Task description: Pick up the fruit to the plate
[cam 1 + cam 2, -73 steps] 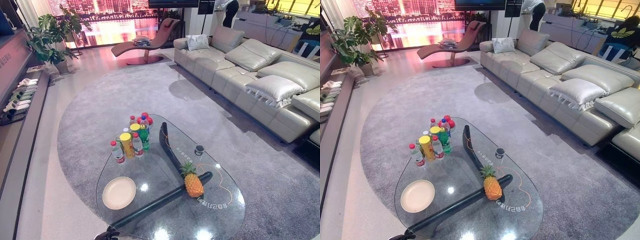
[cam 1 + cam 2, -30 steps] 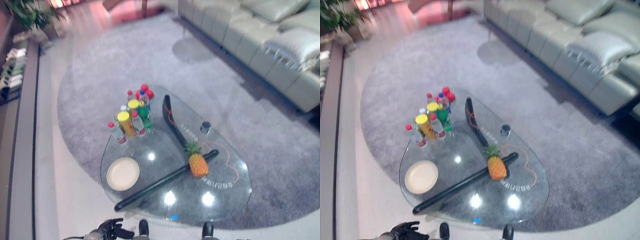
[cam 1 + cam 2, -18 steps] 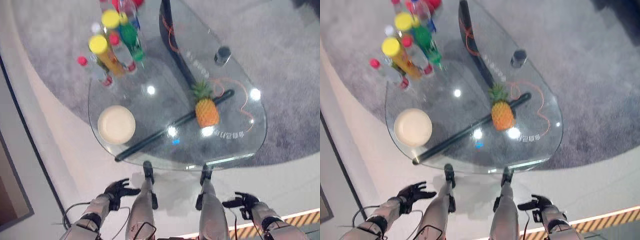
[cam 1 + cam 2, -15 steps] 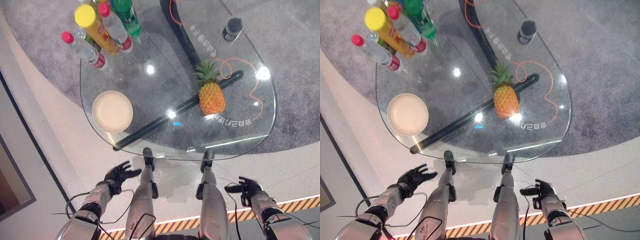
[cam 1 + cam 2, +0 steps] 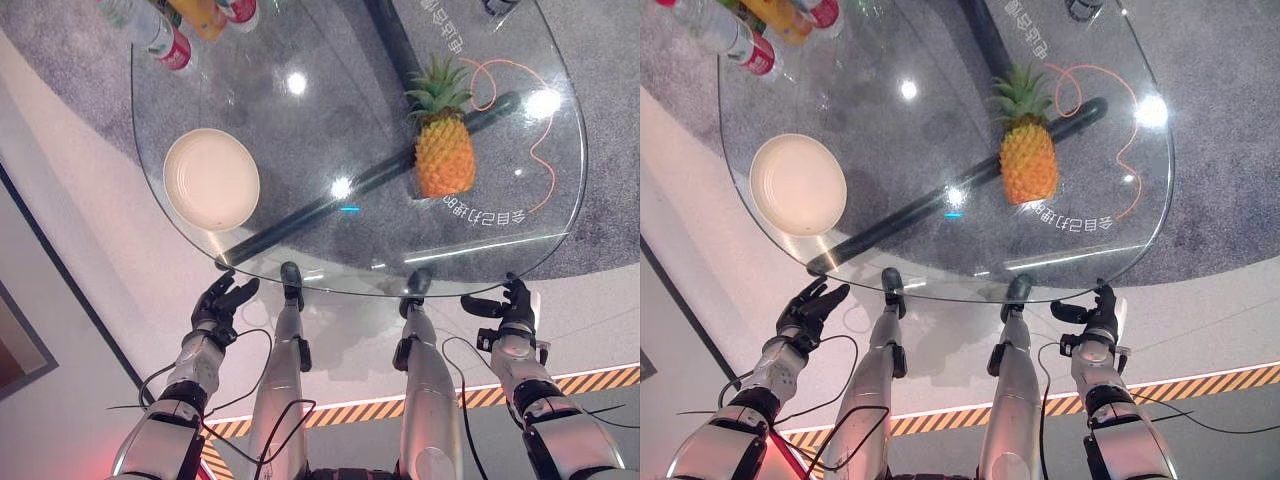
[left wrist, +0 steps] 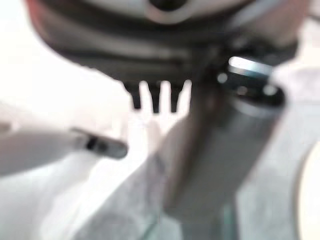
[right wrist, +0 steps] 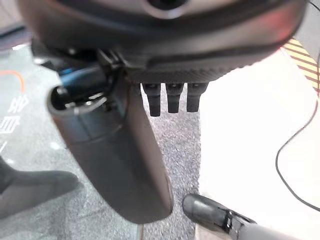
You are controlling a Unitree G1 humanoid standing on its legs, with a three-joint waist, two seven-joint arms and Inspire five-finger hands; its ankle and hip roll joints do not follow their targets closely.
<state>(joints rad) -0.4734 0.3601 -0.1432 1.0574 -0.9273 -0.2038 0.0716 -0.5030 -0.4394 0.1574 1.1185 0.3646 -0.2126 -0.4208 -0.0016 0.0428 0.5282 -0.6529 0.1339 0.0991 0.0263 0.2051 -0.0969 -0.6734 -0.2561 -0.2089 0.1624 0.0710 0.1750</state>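
Rounded glass coffee table (image 5: 300,170), pineapple (image 5: 443,168) on its side, empty cream plate (image 5: 211,179), bottles (image 5: 165,40) at far edge

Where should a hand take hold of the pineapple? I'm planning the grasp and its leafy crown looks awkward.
Probably around the pineapple's orange body, not the spiky crown. It lies on its side on the glass table with its sides clear, so the right hand, on its side, could wrap the widest part from the near edge.

orange pineapple (image 5: 444,165) with green crown, cream plate (image 5: 211,179), grey carpet (image 5: 610,150), red-capped bottles (image 5: 172,42).
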